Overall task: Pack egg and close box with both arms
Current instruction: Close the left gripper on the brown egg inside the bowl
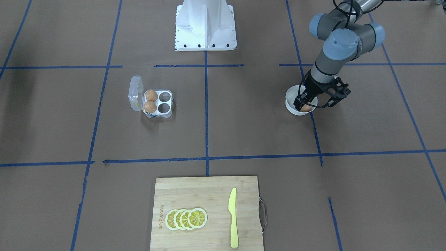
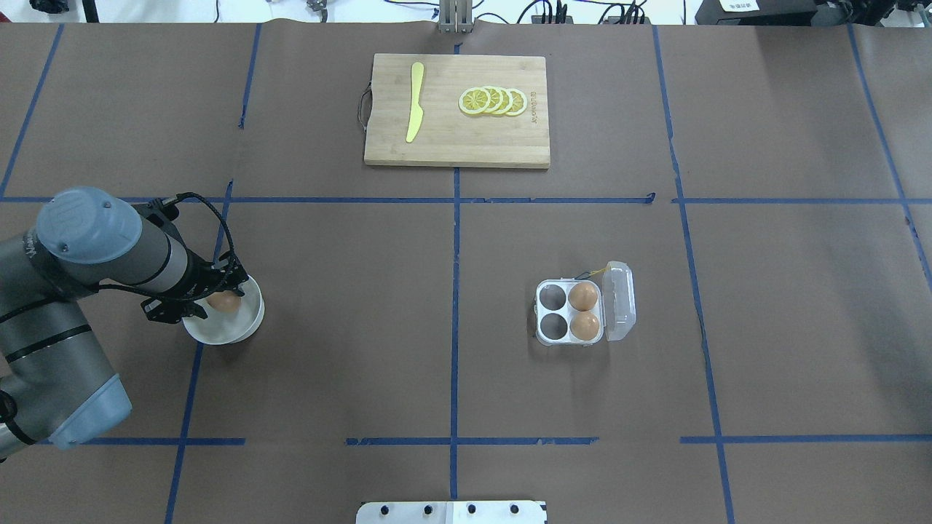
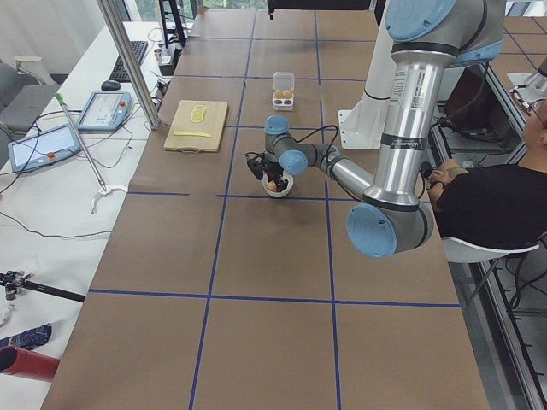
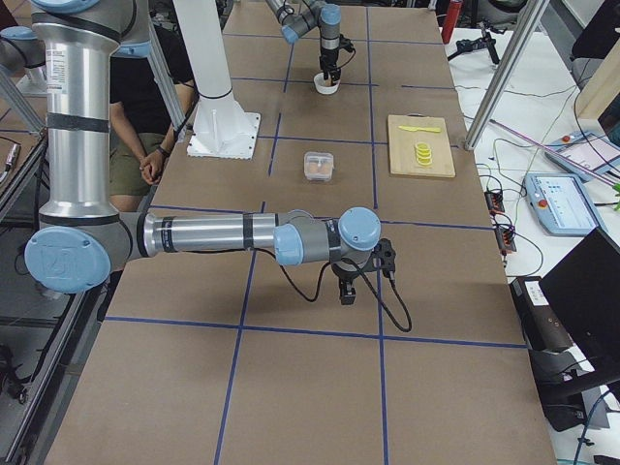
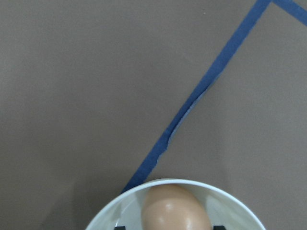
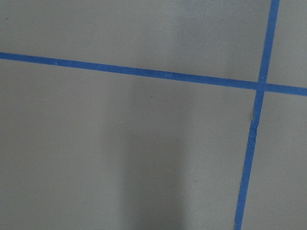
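Egg [image 5: 175, 208] in white bowl [image 5: 122, 206], left claw [image 1: 306, 106] astride it, grip unconfirmed; right claw [image 4: 346, 293] open. Risk: off-centre squeeze, egg slipping, cracking against bowl.

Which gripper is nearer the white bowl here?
Left. The left gripper is down in the bowl, straddling the egg; the right gripper hangs above the table far beyond the box, at the robot's right end.
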Controlling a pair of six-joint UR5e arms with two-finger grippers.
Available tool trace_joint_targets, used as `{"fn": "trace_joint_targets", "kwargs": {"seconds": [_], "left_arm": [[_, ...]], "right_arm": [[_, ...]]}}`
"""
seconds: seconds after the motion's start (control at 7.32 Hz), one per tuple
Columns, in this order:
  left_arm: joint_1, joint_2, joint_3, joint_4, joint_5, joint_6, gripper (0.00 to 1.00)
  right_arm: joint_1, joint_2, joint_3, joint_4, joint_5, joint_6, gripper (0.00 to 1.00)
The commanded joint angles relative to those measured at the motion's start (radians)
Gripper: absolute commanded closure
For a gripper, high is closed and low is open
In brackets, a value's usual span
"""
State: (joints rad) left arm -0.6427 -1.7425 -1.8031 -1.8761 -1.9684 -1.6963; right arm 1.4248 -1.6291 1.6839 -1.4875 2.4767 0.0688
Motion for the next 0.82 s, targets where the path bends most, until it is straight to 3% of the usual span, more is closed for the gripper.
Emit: {"fn": "trace_joint_targets", "kwargs": {"seconds": [0.0, 0.55, 0.68], "left_arm": [[0.000, 0.000, 0.001, 0.000, 0.000, 0.001, 0.32], [0.000, 0.000, 0.001, 0.000, 0.000, 0.001, 0.38], [0.000, 0.000, -0.001, 0.002, 0.000, 0.000, 0.45]], "right_arm": [[-0.004, 0.000, -0.006, 0.001, 0.001, -0.001, 0.00], [-0.006, 0.000, -0.006, 0.001, 0.001, 0.000, 0.00], [-0.006, 0.002, -0.006, 0.001, 0.001, -0.001, 0.00]]}}
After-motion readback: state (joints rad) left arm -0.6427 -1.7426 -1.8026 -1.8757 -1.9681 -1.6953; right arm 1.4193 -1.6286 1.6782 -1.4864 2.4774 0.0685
